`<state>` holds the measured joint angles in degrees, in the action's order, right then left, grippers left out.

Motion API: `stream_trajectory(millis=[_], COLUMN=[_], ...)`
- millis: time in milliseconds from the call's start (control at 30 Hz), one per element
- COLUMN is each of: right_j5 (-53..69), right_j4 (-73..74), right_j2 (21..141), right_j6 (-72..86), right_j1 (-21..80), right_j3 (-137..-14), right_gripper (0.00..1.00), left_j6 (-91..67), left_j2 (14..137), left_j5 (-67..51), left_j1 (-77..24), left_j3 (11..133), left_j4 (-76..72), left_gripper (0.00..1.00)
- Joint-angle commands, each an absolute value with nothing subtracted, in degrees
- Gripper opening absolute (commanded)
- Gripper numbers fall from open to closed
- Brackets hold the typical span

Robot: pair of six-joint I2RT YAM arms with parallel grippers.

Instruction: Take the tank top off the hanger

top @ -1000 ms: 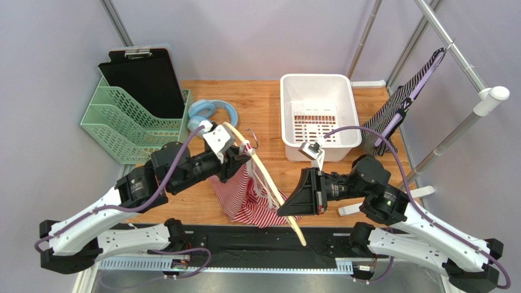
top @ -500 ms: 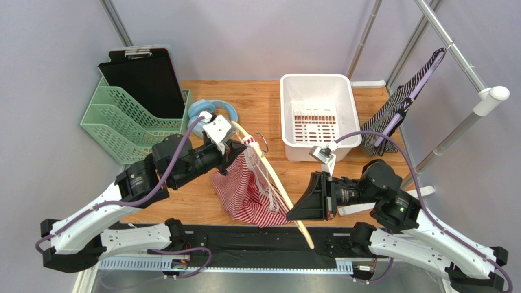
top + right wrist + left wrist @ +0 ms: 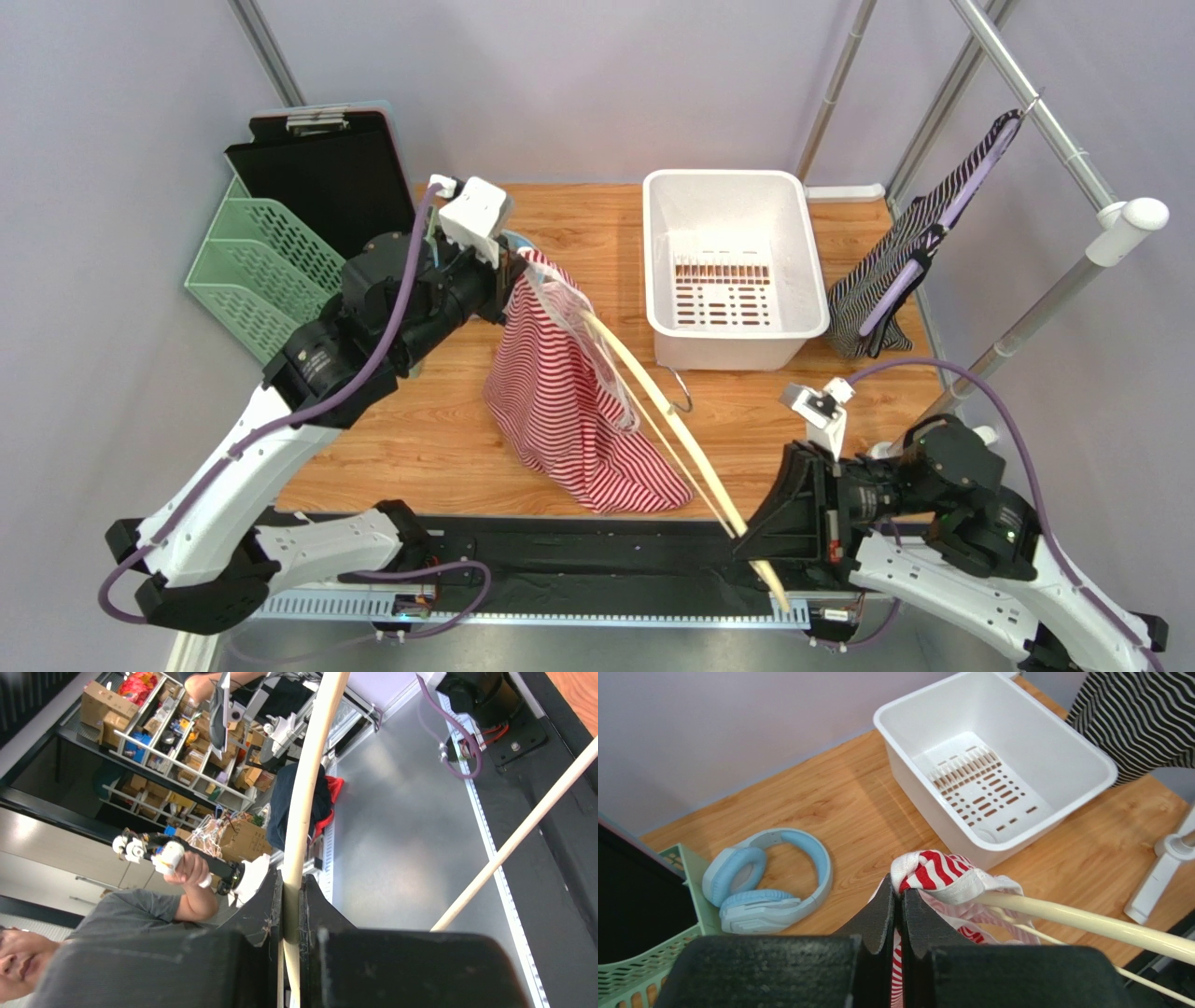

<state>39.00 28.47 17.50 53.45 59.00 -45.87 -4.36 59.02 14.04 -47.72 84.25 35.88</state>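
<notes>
A red-and-white striped tank top (image 3: 568,406) hangs from my left gripper (image 3: 516,273), which is shut on its bunched shoulder strap (image 3: 934,871). A cream wooden hanger (image 3: 659,413) runs from the strap down to my right gripper (image 3: 765,539), which is shut on the hanger's arm (image 3: 298,833) near the table's front edge. The far end of the hanger is still inside the white strap (image 3: 990,892). The top's lower part rests on the table (image 3: 421,448).
A white perforated bin (image 3: 730,259) stands at the back right. Blue headphones (image 3: 766,878) lie behind the left gripper beside a green file rack (image 3: 267,273) holding a black clipboard. A black-and-white striped garment (image 3: 912,245) hangs on the metal rack at the right.
My left gripper has risen and moved back with the strap, stretching the top out. My right gripper has pulled the hanger toward the near right, and its far end has slid along inside the strap.
</notes>
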Motion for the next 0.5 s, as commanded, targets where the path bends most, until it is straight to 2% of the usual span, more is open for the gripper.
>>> stream_trajectory(millis=[0, 300, 467], right_j5=[40.26, 33.23, 31.20], right_j4=[35.93, 49.83, 50.63], right_j2=[12.14, 4.66, 2.55], right_j6=[49.58, 44.92, 44.73], right_j1=[59.06, 59.06, 59.06], right_j3=[-51.14, -62.21, -64.07], right_gripper=[0.00, 0.00, 0.00], left_j6=[-3.52, -2.29, -3.34], left_j2=[62.48, 78.39, 82.00], left_j5=[11.61, 2.55, 1.49], left_j1=[-41.94, -32.78, -32.70], left_j3=[89.46, 111.23, 113.21], left_j4=[34.89, 42.61, 44.12], left_gripper=[0.00, 0.00, 0.00])
